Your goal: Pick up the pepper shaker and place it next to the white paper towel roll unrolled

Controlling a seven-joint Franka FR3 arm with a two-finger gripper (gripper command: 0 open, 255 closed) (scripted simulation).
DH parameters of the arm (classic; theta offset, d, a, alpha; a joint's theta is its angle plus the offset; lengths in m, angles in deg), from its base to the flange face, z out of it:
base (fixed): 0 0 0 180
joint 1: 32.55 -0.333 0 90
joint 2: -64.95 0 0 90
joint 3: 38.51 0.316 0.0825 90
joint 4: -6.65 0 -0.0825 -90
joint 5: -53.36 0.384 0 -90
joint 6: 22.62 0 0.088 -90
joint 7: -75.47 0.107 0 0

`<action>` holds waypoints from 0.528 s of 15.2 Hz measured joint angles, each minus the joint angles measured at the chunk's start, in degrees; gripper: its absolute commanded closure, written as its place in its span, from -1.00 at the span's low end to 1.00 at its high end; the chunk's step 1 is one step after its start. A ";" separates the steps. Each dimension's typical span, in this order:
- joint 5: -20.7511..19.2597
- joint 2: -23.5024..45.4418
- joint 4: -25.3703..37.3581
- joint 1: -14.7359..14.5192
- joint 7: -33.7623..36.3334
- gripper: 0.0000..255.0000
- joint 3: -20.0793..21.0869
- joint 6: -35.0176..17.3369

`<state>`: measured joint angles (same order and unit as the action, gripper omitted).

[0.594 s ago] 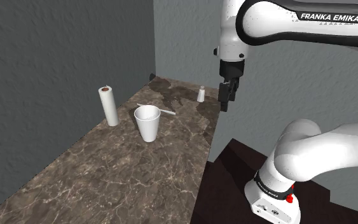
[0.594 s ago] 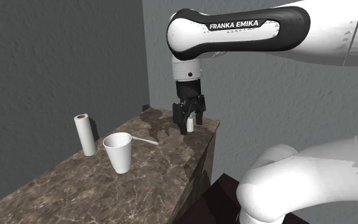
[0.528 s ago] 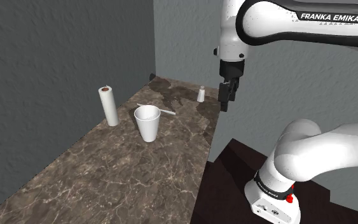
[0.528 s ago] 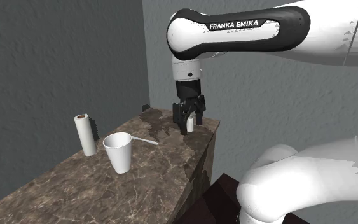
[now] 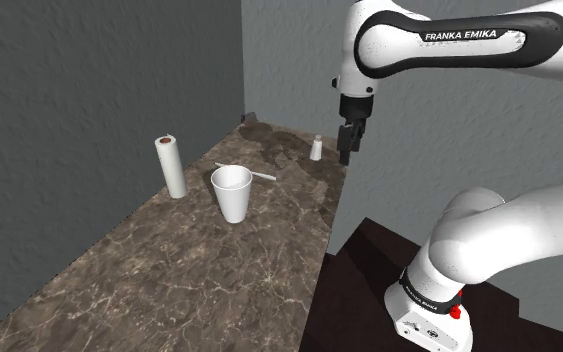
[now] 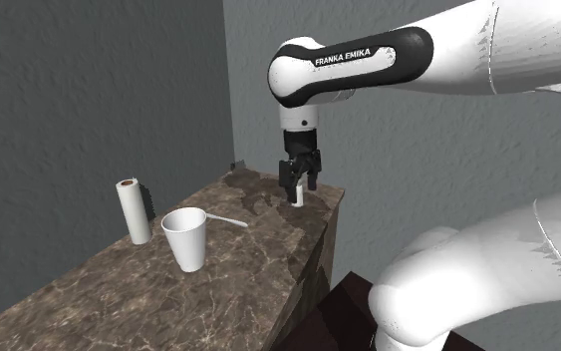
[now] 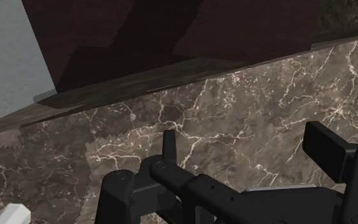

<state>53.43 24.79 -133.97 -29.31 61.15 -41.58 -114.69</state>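
The white arm (image 5: pixel 439 40) reaches out from its stand and bends down at the wrist, so the black gripper (image 5: pixel 345 155) points straight down over the marble countertop's (image 5: pixel 199 270) far end, well past the white cup (image 5: pixel 232 193). In the wrist view the fingers (image 7: pixel 168 147) stand wide apart, with only bare marble between them. The pepper shaker (image 5: pixel 315 149) is small, pale and upright with a rounded top. It stands beyond the cup, just beside the gripper and outside its jaws. The paper towel roll (image 5: pixel 171 167) stands upright near the cup, on the shoulder view's left.
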 measured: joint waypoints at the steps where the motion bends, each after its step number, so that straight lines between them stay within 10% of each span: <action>1: -0.80 1.77 0.08 0.45 -1.55 -1.00 -1.29 -1.95; 8: -3.00 12.88 4.01 1.95 -9.89 -1.00 -7.72 -11.34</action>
<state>50.43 37.67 -129.96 -27.36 51.25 -49.30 -126.03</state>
